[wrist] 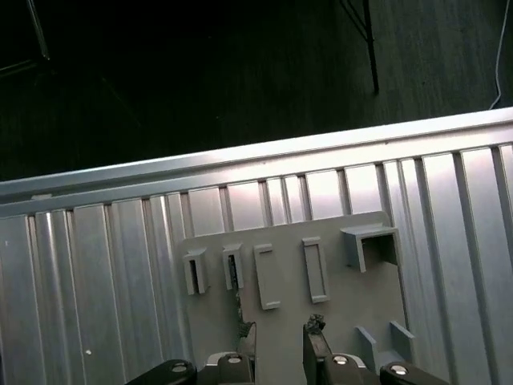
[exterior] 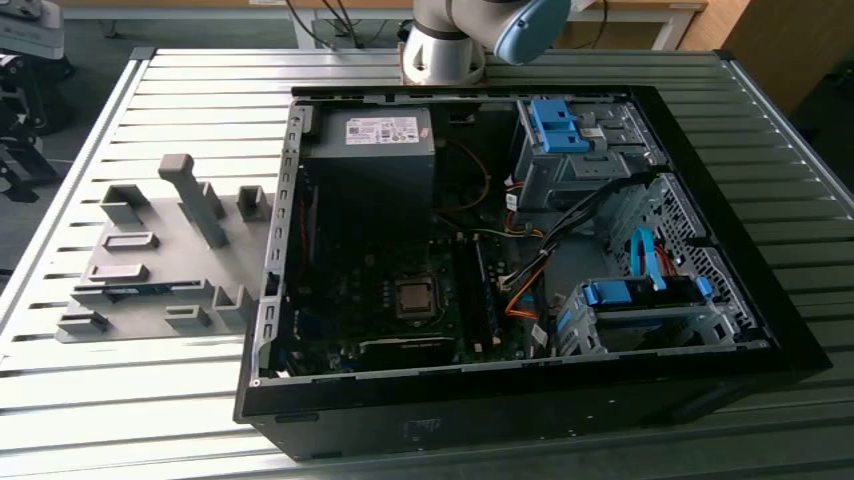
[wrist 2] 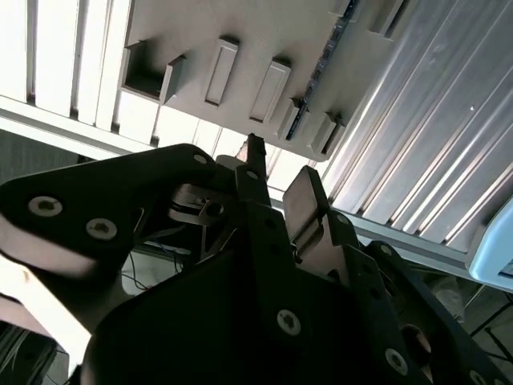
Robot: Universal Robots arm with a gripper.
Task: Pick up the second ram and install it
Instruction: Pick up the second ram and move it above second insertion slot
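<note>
The second ram (exterior: 136, 290) is a thin blue stick lying in the grey holder plate (exterior: 160, 225), to the exterior view's left of the open computer case (exterior: 534, 250). In the second wrist view the second ram (wrist 2: 319, 72) shows edge-on between holder blocks. My gripper (wrist: 280, 330) hangs above the plate with its two fingers apart and nothing between them. In the first wrist view one fingertip (wrist: 247, 333) lines up near the end of the second ram (wrist: 238, 309). The gripper (wrist 2: 278, 164) is well above the stick, not touching it.
The case lies on its side on a slatted metal table (exterior: 120, 400), with the motherboard (exterior: 414, 300), power supply (exterior: 380, 135) and blue drive cages (exterior: 641, 295) exposed. Upright grey blocks (exterior: 198, 200) stand on the holder plate. The arm's base (exterior: 461, 45) stands behind the case.
</note>
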